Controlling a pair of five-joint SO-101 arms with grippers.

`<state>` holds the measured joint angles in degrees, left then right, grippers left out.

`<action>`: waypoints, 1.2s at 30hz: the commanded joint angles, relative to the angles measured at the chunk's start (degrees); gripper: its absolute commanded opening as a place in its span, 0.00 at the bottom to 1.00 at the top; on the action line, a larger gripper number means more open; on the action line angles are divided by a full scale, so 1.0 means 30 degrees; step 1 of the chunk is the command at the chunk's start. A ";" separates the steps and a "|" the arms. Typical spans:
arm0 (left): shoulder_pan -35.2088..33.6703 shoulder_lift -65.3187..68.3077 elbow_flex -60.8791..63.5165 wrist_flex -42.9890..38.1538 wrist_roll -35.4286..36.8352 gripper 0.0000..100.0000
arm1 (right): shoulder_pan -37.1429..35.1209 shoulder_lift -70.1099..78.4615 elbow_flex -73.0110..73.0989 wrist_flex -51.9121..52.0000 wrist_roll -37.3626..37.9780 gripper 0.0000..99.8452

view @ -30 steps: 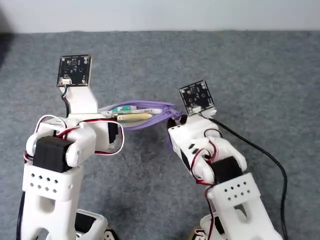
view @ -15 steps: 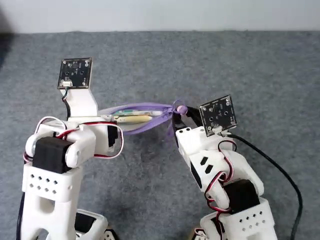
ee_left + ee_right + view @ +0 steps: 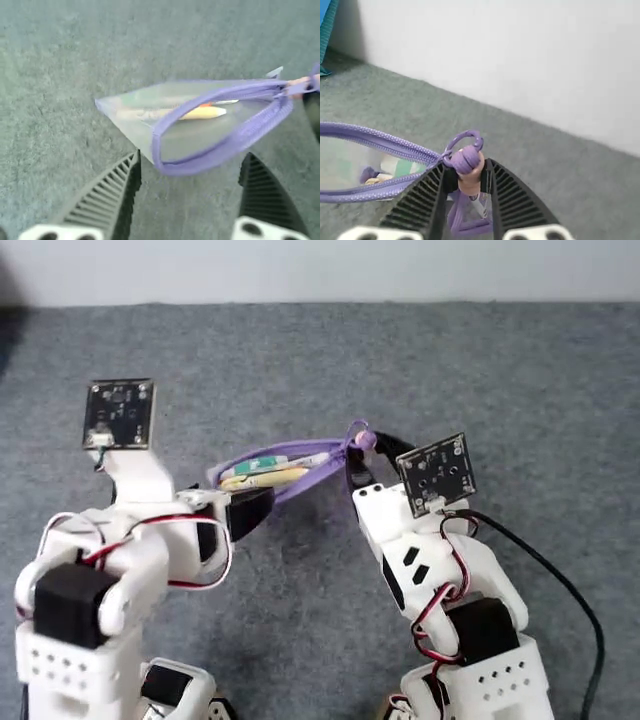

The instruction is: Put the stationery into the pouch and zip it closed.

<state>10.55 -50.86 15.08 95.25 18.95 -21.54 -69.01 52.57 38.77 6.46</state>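
Purple zip pull (image 3: 465,161) sits pinched between the right wrist view's jaws.

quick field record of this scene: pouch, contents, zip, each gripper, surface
pouch: clear with purple edging, between the two arms
contents: pens inside
zip: mouth gaping open
left gripper: open, pouch's near end just ahead of it
right gripper: shut on zip pull
surface: grey carpet
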 commanded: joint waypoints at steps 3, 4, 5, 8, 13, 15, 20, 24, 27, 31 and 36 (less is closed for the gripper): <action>0.0029 -0.2110 -0.1890 -0.0791 0.0059 0.31 | 0.0220 -0.0366 -0.1114 -0.1744 0.0967 0.01; 0.0088 -0.2315 -0.2037 -0.0703 0.0059 0.31 | 0.0190 -0.0366 -0.1114 -0.1919 0.1114 0.01; 0.0176 -0.2608 -0.2095 -0.0645 0.0059 0.30 | 0.0103 -0.0366 -0.1114 -0.2125 0.1348 0.01; 0.0205 -0.3136 -0.2154 0.0176 0.0059 0.30 | 0.0073 -0.0396 -0.1143 -0.2476 0.2227 0.01; 0.0205 -0.4103 -0.2066 0.1436 0.0029 0.30 | 0.0044 -0.0396 -0.1407 -0.2769 0.3487 0.01; 0.0176 -0.4161 -0.1773 0.1729 -0.0264 0.30 | -0.0278 -0.0366 -0.1963 -0.2652 0.3663 0.01; -0.0117 -0.4220 0.0659 0.1201 -0.0733 0.30 | -0.1744 -0.0366 -0.3897 -0.0982 0.4278 0.01; -0.1377 -0.4190 0.3385 -0.1495 -0.0791 0.30 | -0.2183 -0.0396 -0.5275 0.1070 0.4689 0.01; -0.2110 -0.4190 0.5612 -0.3370 -0.1524 0.30 | -0.2212 -0.0396 -0.6066 0.2418 0.4777 0.01; -0.2696 -0.4161 0.7429 -0.6535 -0.1788 0.30 | -0.2212 -0.0542 -0.6388 0.4410 0.5538 0.01; -0.2344 -0.3341 0.8161 -1.0227 -0.1729 0.30 | -0.3267 -0.0571 -0.7179 0.6696 0.5685 0.01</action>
<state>2.99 -62.55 39.96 70.73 14.20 -29.45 -69.54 35.34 55.65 22.90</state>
